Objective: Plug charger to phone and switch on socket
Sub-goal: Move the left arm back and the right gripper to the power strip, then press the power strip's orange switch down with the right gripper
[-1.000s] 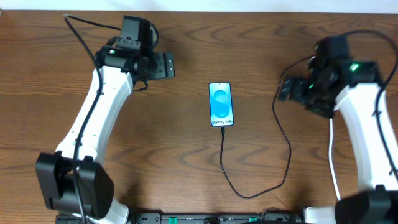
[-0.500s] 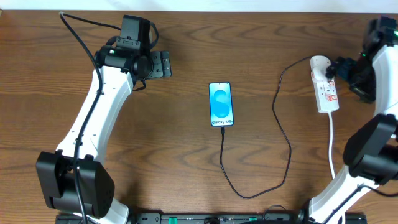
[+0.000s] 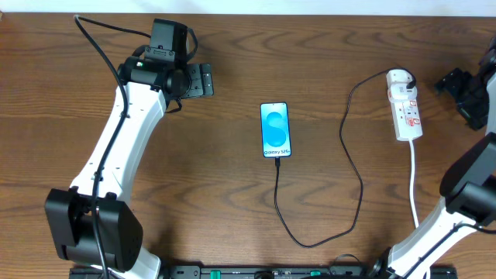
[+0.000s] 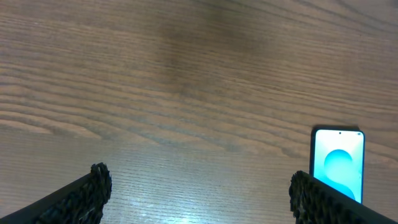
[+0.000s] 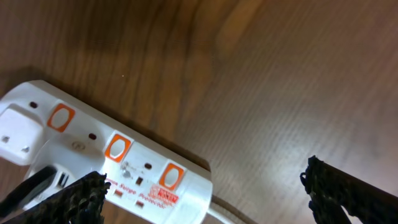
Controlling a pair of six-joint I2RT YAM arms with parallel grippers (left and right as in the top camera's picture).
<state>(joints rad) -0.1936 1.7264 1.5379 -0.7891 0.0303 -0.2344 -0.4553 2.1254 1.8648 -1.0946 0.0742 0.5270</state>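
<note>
charger (image 3: 277, 186) loops nearest, tip looks seated in the phone's near end | phone (image 3: 275, 129) flat mid-counter (image 3: 194, 170) | socket (image 3: 404, 108) far right, white plug (image 5: 15, 134) in its middle outlet, the others bare | right tool (image 3: 452, 80) just right of it, spread, empty | left tool (image 3: 204, 80) far left, spread, empty | imo press the plug's red switch (image 5: 60, 117) straight down, don't shove the strip

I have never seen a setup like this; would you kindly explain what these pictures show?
Two white robot arms stand at a wooden table. One picture looks down from above; the other two come from cameras on each wrist. On it lie a phone with a blue screen, a white socket strip, and a thin black charger cable running from the phone's lower edge to the strip. The left end effector and the right end effector are both open and hold nothing.
</note>
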